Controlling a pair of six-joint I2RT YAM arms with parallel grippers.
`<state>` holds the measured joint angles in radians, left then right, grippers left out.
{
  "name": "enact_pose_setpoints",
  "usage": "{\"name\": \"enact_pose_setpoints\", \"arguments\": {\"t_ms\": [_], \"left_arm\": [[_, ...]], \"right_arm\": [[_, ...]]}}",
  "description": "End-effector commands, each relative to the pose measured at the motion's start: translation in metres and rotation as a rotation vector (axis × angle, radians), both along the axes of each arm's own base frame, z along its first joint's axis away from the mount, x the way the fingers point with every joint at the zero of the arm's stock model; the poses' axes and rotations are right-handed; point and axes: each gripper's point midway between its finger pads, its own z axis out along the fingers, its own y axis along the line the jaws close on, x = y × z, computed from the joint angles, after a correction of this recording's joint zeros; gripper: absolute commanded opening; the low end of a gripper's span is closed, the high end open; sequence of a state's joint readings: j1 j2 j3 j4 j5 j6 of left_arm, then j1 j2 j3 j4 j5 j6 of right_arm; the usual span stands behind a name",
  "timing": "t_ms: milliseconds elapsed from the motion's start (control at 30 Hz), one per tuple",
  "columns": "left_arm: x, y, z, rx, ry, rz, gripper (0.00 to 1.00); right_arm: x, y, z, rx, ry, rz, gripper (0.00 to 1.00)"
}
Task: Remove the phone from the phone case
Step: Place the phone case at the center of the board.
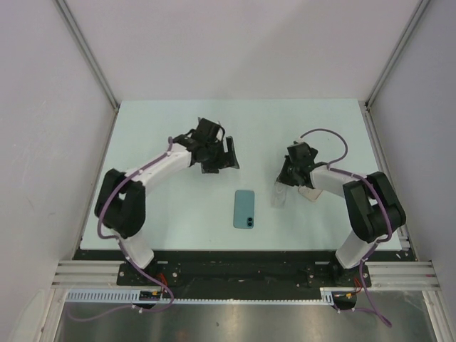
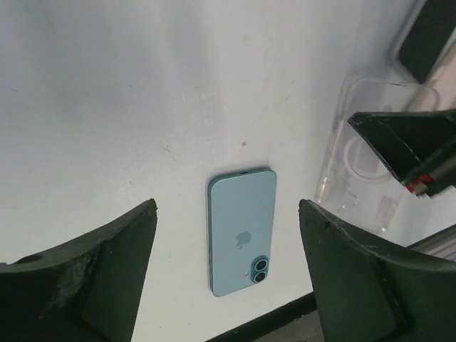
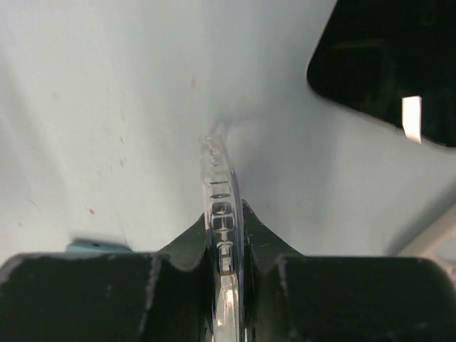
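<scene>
The slim teal phone [image 1: 244, 209], a rounded rectangle with a smooth back and twin lenses, lies flat and bare on the pale matte table [image 1: 178, 214]. The left gripper [image 2: 226, 210] hangs above it, dark scuffed fingers spread wide and empty. The right gripper [image 3: 224, 242] pinches the thin ribbed edge of the clear glossy case [image 3: 217, 185] near the phone, apart from it.

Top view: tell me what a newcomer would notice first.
The teal phone lies bare, back up, on the white table between the arms. Right of it, the right gripper pinches the edge of the empty clear case. The left gripper hangs open above the table, beyond the phone.
</scene>
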<state>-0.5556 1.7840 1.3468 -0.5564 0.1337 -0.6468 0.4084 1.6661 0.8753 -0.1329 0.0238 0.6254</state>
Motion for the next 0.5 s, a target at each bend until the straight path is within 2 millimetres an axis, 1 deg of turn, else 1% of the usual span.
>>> {"name": "enact_pose_setpoints", "arguments": {"t_ms": [0, 33, 67, 100, 133, 167, 200, 233, 267, 300, 333, 367, 400, 467], "left_arm": [[0.009, 0.020, 0.057, -0.093, -0.161, 0.033, 0.86], [0.008, 0.022, 0.058, -0.103, -0.164, 0.035, 0.87], [0.007, 0.025, 0.059, -0.108, -0.167, 0.038, 0.88], [0.006, 0.030, 0.061, -0.112, -0.174, 0.046, 0.88], [0.005, 0.031, 0.061, -0.120, -0.172, 0.039, 0.89], [0.003, 0.031, 0.062, -0.126, -0.173, 0.033, 0.91], [0.001, 0.032, 0.060, -0.129, -0.169, 0.025, 0.94], [-0.001, 0.031, 0.061, -0.138, -0.167, 0.014, 0.97], [-0.002, 0.032, 0.062, -0.138, -0.168, 0.012, 0.99], [-0.004, 0.034, 0.060, -0.132, -0.166, 0.006, 1.00], [-0.006, 0.035, 0.063, -0.134, -0.175, 0.005, 1.00], [-0.006, 0.038, 0.064, -0.131, -0.182, 0.011, 1.00], [-0.008, 0.039, 0.068, -0.140, -0.197, 0.015, 1.00], [-0.009, 0.039, 0.071, -0.157, -0.216, 0.013, 1.00]], "right_arm": [[0.057, 0.019, 0.038, 0.186, -0.181, 0.085, 0.00], [0.069, 0.022, 0.044, 0.216, -0.209, 0.090, 0.00], [0.077, 0.022, 0.030, 0.229, -0.183, 0.084, 0.01], [0.082, 0.028, 0.030, 0.263, -0.175, 0.105, 0.05], [0.098, 0.035, 0.041, 0.284, -0.196, 0.120, 0.12], [0.101, 0.037, 0.028, 0.292, -0.160, 0.125, 0.39], [0.106, 0.040, 0.027, 0.294, -0.147, 0.125, 0.52], [0.112, 0.040, 0.030, 0.284, -0.130, 0.114, 0.62], [0.113, 0.038, 0.028, 0.266, -0.117, 0.104, 0.78], [0.118, 0.029, 0.030, 0.224, -0.131, 0.066, 0.86], [0.110, 0.020, 0.025, 0.183, -0.087, 0.039, 0.90], [0.110, 0.013, 0.028, 0.149, -0.089, 0.017, 0.96], [0.107, -0.003, 0.033, 0.087, -0.086, -0.023, 0.97], [0.104, -0.021, 0.042, 0.013, -0.096, -0.070, 0.99]]}}
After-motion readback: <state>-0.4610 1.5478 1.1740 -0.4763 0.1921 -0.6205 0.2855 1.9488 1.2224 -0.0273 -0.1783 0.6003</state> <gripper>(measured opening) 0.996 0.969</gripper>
